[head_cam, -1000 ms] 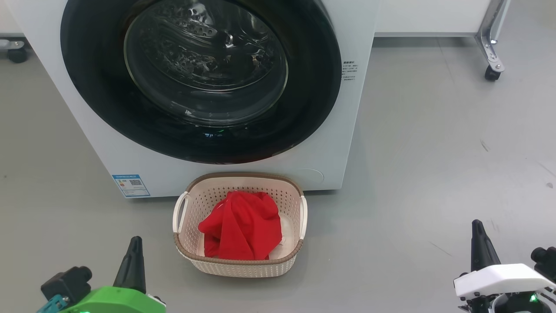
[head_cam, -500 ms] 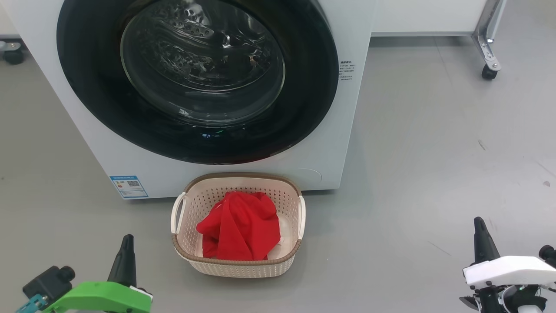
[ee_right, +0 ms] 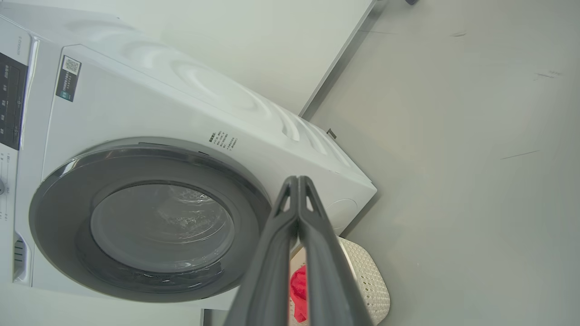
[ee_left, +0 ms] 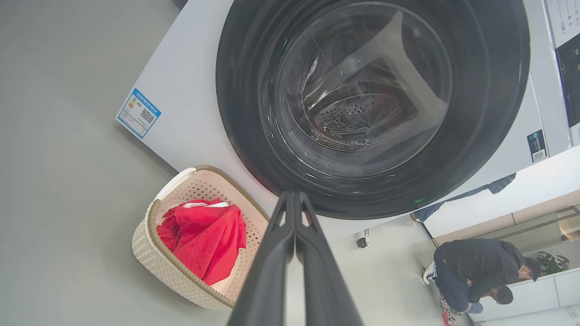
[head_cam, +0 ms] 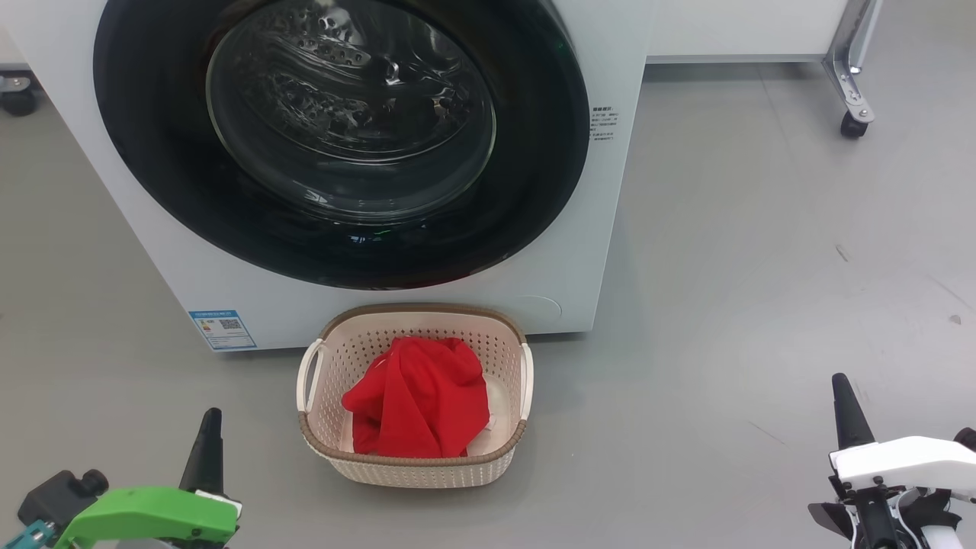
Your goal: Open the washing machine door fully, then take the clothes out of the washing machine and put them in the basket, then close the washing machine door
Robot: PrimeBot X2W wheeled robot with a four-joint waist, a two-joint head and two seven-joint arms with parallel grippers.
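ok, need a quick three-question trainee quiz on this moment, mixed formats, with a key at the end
1. True or false: the washing machine door sits shut against the washing machine.
2. Where are the clothes? A) inside the washing machine; B) in the basket; C) held by a gripper.
3. Fill in: the left gripper and the right gripper are both ____, with nothing between their fingers.

Key: 1 true; 2 B; 3 shut.
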